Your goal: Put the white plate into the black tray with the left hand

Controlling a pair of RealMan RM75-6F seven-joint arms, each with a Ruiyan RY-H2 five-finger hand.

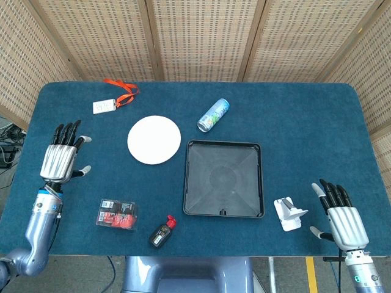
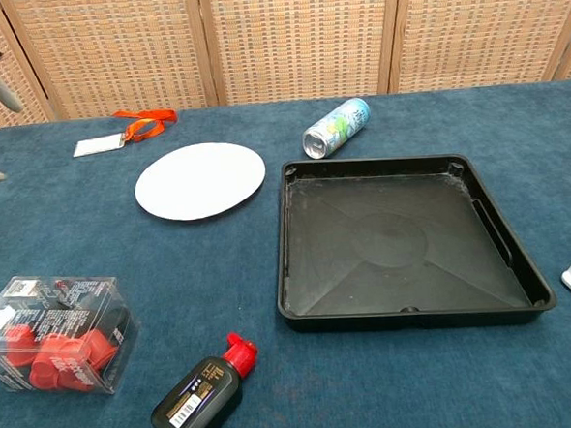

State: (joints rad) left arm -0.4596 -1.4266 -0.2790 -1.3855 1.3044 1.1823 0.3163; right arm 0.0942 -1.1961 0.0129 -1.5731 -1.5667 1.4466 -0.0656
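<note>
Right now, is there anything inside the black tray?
No. The black tray holds nothing; its bare floor shows in both views. The white plate lies on the table beside it.

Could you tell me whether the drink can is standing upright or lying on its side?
On its side: the drink can lies lengthwise on the table just beyond the black tray.

You are looking at a blue table [image 1: 305, 122] carrying the white plate [image 1: 154, 140], black tray [image 1: 223, 179], can [image 1: 213, 115], lanyard badge [image 1: 113, 99], ink bottle [image 1: 162, 232], plastic box [image 1: 118, 213] and white clip [image 1: 289, 213].
</note>
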